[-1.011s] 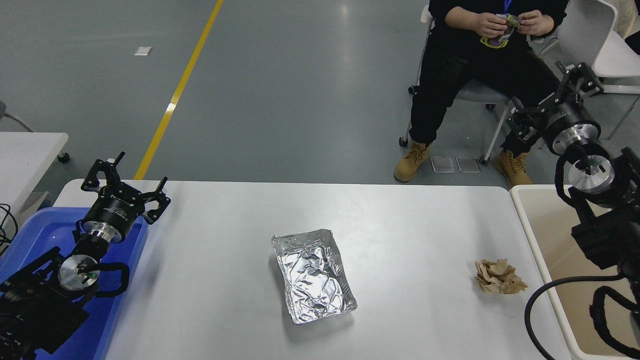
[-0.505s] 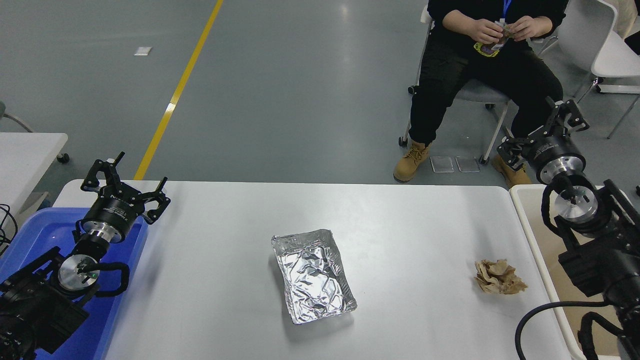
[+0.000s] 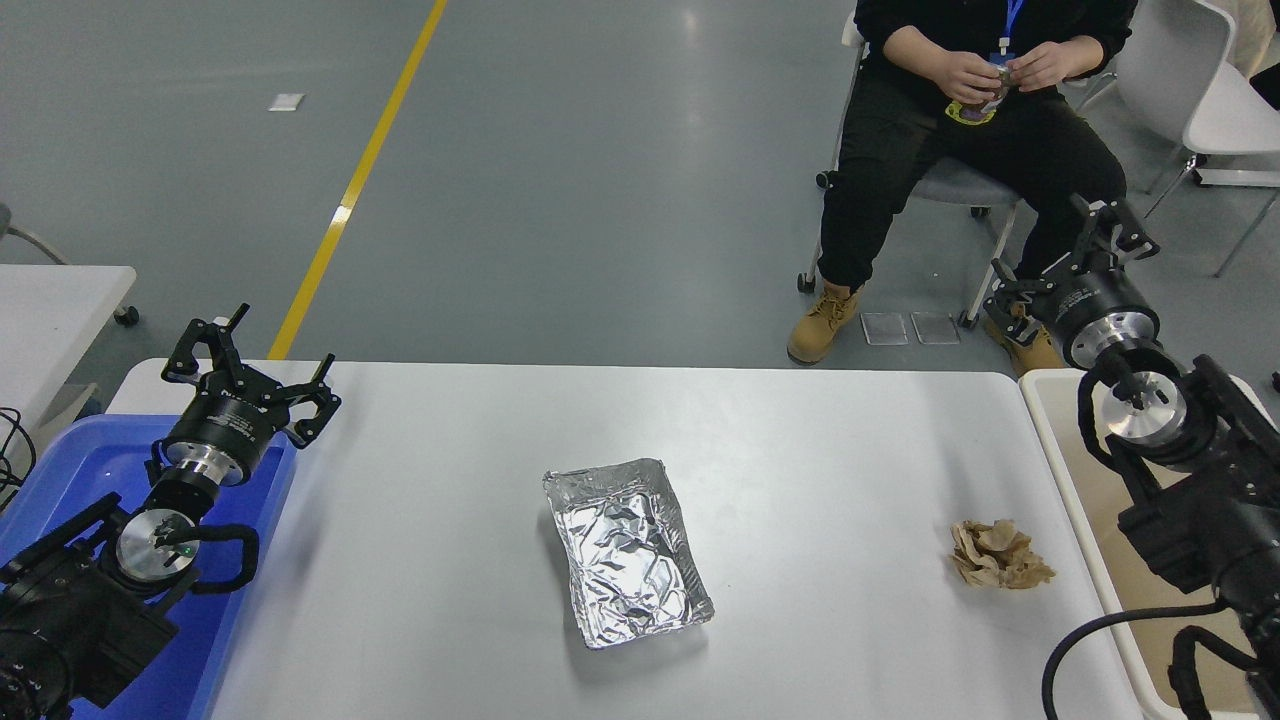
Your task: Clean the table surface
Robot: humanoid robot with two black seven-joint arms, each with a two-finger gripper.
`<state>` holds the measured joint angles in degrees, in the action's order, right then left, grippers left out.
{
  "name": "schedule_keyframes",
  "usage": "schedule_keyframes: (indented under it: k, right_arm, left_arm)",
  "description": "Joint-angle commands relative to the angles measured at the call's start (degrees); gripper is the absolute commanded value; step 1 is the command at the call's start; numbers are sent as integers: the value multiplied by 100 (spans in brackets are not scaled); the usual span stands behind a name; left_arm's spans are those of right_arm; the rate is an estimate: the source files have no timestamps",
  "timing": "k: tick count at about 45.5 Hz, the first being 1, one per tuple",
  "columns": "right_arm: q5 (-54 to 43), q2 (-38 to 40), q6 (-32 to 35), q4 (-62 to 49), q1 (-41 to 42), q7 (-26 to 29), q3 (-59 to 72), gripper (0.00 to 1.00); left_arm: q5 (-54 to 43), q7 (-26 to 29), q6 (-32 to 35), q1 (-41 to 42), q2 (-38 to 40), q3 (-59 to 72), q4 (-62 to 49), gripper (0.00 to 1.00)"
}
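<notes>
Grey workshop floor with a yellow line lay behind the table surface (image 3: pixel 450 450), which filled the lower part of the view. The right gripper (image 3: pixel 1068 258) had its jaws spread wide and held nothing; it hung past the far right corner of the surface, above the floor. Compared with one second before, it had come down and moved a little to the left, closer to that corner. I judge this as the start of a reach toward the crumpled brown paper (image 3: pixel 998 555), which lay near the right edge, beside the cream tub (image 3: pixel 1070 470). The left gripper (image 3: pixel 248 362) was also open and empty, parked over the far left corner, above the blue bin (image 3: pixel 60 470). A foil tray (image 3: pixel 627 552) sat near the middle of the surface, untouched. Nothing had been cleared yet. A seated person (image 3: pixel 960 130) held something small beyond the far edge. No brand or writing could be read anywhere.
</notes>
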<state>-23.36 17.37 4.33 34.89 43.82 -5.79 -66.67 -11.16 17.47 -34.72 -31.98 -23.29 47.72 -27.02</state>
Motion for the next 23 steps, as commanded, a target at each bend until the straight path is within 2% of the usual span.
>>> schedule_keyframes:
  k: [1,11,23]
  right_arm:
    - [-10,460,138,-26,425,-1,1481,98]
    - [-19,531,471,-17,768,-1,2676,98]
    - [-72,838,1034,36,1901,-1,4926,98]
  left_arm:
    - [0,2,0,-1,0,0,-5,100]
    - [0,2,0,-1,0,0,3,100]
    - [0,2,0,-1,0,0,3,100]
